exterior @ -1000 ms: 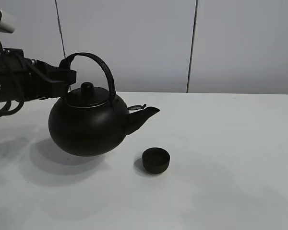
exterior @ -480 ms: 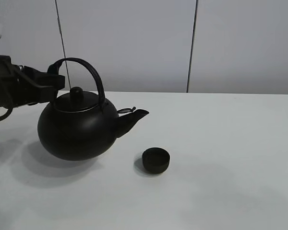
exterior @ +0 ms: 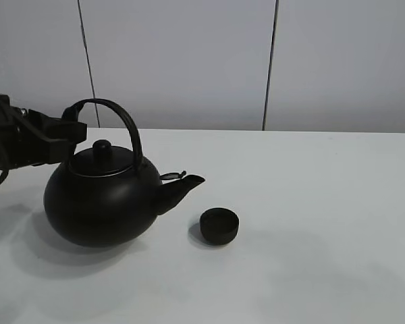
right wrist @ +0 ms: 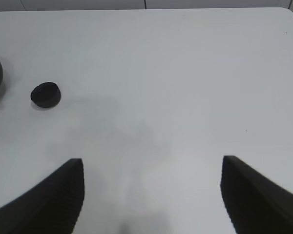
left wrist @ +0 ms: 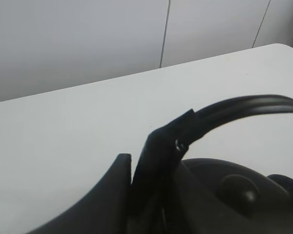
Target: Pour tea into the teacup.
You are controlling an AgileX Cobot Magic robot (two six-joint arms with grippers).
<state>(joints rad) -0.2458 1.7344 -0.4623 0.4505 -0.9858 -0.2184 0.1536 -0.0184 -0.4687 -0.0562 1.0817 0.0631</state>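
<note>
Clamped kettle (exterior: 98, 202) by its handle in left jaws — spout toward teacup (exterior: 219, 225) nearby on table (exterior: 324, 223). Held right jaws wide. Sat lower, further from teacup than a second earlier.

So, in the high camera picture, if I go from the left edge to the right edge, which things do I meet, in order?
First the left gripper → kettle, which it holds by the handle → teacup → then only table.
</note>
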